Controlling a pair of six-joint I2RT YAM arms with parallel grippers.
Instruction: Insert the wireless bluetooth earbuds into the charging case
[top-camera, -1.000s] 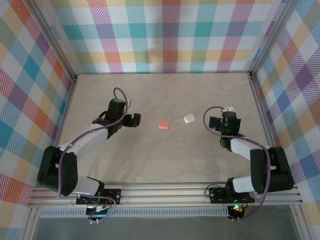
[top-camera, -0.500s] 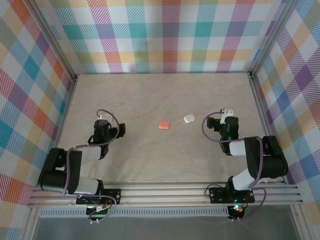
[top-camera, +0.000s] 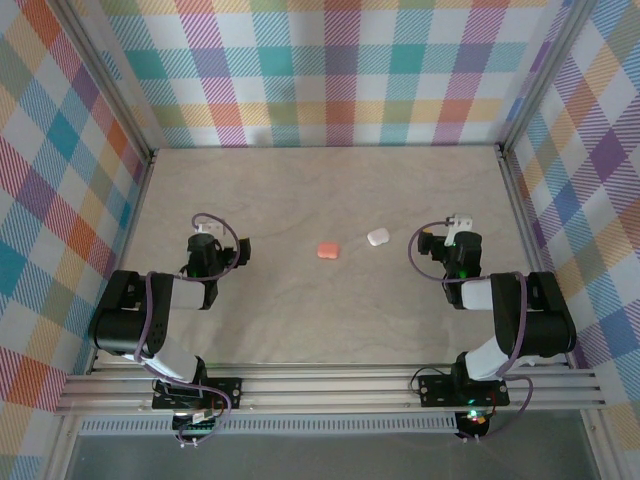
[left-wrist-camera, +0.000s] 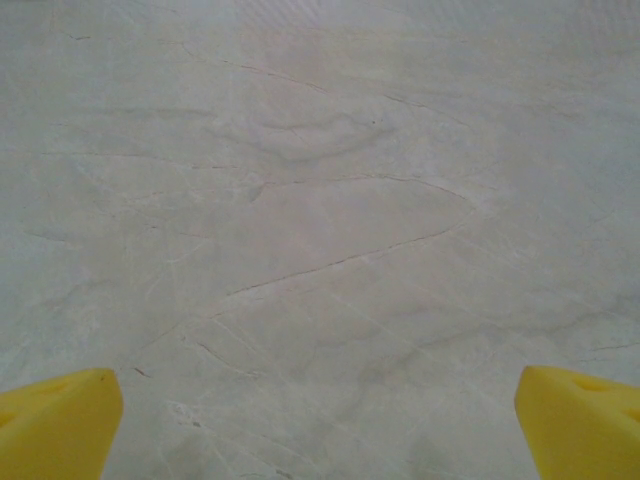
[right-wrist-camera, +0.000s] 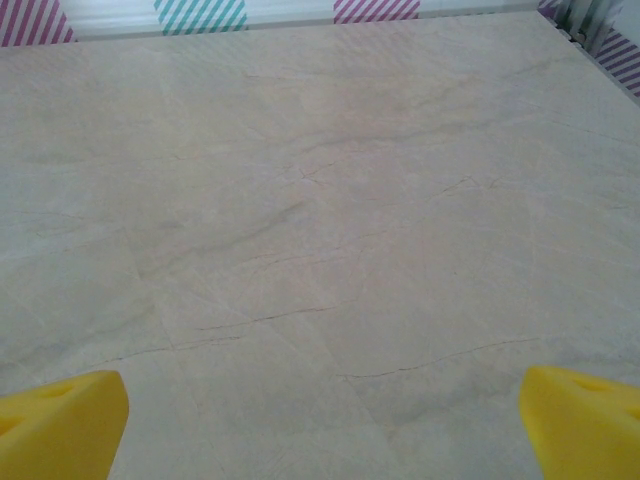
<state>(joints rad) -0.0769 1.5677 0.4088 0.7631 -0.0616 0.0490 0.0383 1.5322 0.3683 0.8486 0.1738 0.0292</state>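
Both arms are folded tightly back on themselves, upper links doubled over the bases at the near edge of the worktop (top-camera: 330, 320), so each wrist sits low and close to its own side. The left gripper (top-camera: 207, 240) rests over the left part of the worktop, nearer the left edge than the centre. In the left wrist view it (left-wrist-camera: 318, 425) stands spread wide with nothing between the jaws, only the tips of its yellow fingers (left-wrist-camera: 55, 425) peeking in at the bottom corners, the rest cut off. The right gripper (top-camera: 457, 238) mirrors it over the right part; in its wrist view it (right-wrist-camera: 322, 425) is likewise fully spread and empty, with bare surface in between and a strip of plaid wall (right-wrist-camera: 200, 12) along the far edge. The pink case (top-camera: 328, 250) lies about mid-worktop, and the white case (top-camera: 377, 237) is near it, to the right and a little closer to the far edge, the two apart. Both lie between the grippers, well clear of each. The cases are small and blurred from above; I cannot tell whether they are shut, nor where the earbuds are.
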